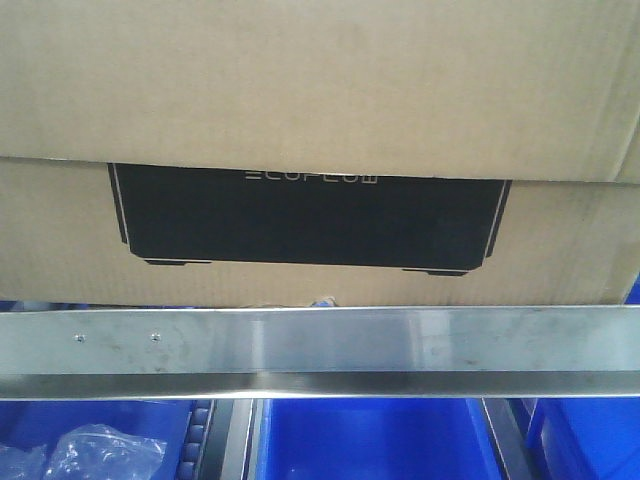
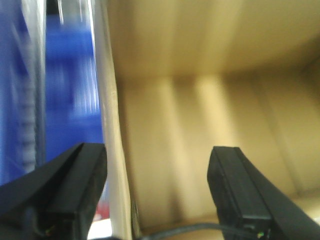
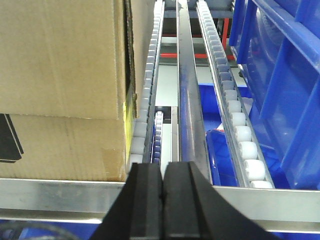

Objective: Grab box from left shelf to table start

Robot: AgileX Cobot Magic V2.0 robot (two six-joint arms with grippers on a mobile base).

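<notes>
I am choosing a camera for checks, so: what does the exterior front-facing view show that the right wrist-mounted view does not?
Only the front view: the white ECOFLOW lettering and two screws in the steel front rail. Only the right wrist view: the shut right gripper and the roller track beside the box. Both: the cardboard box, that rail and blue bins.
</notes>
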